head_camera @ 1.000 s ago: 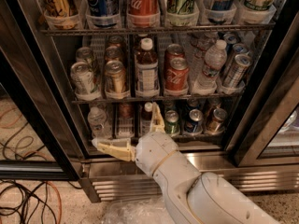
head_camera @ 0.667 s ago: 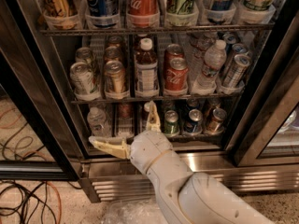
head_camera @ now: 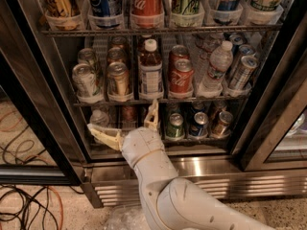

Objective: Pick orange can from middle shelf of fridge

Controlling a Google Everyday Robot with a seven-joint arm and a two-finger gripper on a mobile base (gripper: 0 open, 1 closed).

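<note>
The orange can [head_camera: 118, 79] stands at the front of its lane on the middle shelf [head_camera: 194, 99] of the fridge [head_camera: 216, 169], second lane from the left, with another like it behind. A pale silver-green can [head_camera: 86, 81] is to its left and a brown bottle [head_camera: 151, 72] to its right. My gripper [head_camera: 125, 123] is open and empty, its fingers spread wide. It hangs just below the middle shelf, in front of the bottom shelf, a little under and right of the orange can, not touching it.
Red Coca-Cola cans [head_camera: 181, 76], a water bottle [head_camera: 217, 64] and blue-silver cans [head_camera: 242, 71] fill the shelf's right side. Tall cans line the top shelf [head_camera: 148, 31]. Small cans [head_camera: 175, 126] sit on the bottom shelf. Dark door frames [head_camera: 33, 104] flank the opening. Cables [head_camera: 29, 210] lie on the floor at left.
My gripper has moved a little to the left and in, closer under the orange can. It stays open. The cans have not moved.
</note>
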